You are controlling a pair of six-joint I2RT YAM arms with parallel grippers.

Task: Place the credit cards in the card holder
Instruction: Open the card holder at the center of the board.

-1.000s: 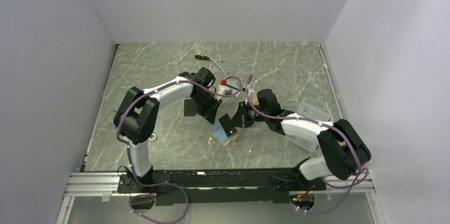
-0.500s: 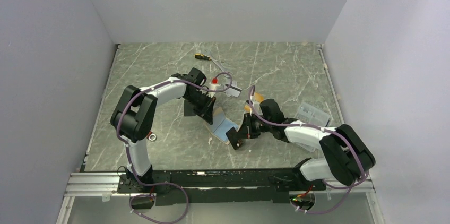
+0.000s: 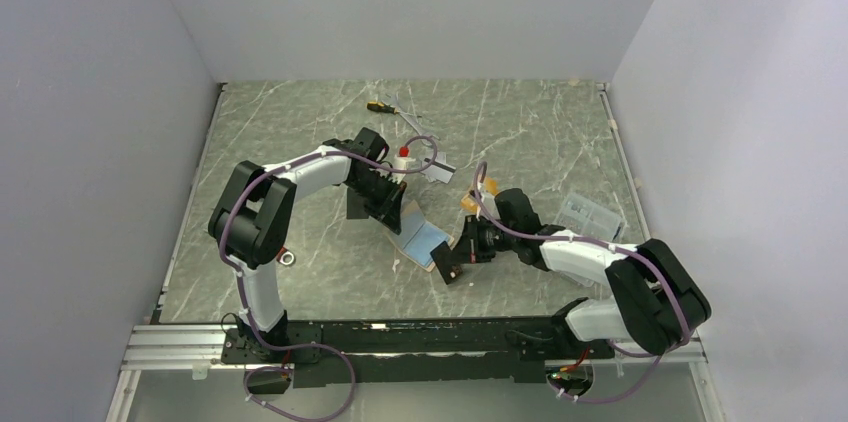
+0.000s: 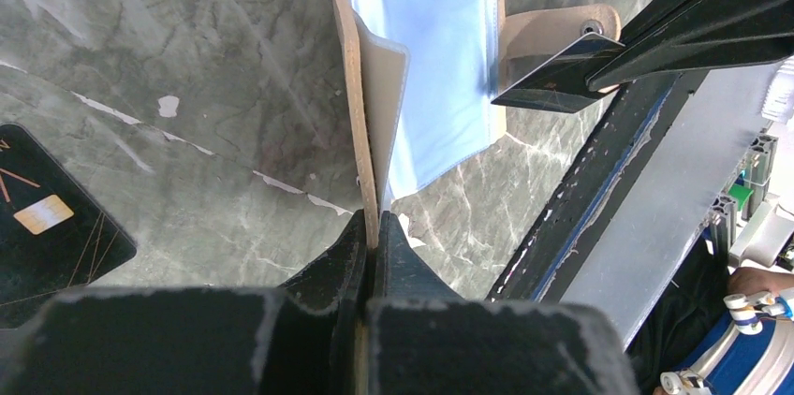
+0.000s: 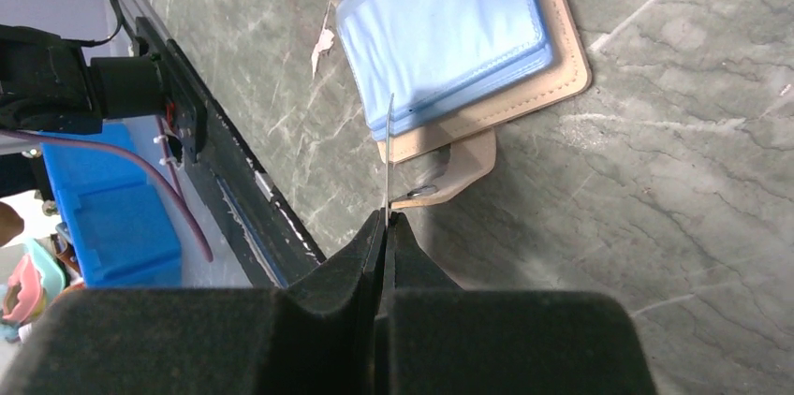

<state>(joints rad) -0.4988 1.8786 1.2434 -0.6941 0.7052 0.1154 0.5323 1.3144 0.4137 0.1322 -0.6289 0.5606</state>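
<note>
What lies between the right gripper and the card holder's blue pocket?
Only the card the right gripper is shut on: in the right wrist view it runs edge-on from the jaws, over the snap tab of the card holder, toward the blue pocket.

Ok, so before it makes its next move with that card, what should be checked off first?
1. Card holder lying open: ok.
2. Left gripper shut on its raised flap: ok.
3. Right gripper shut on a dark card: ok.
4. Card edge lined up with a pocket opening: cannot tell.
5. Card inside the holder: not ok; it is at the holder's edge by the snap tab.
</note>
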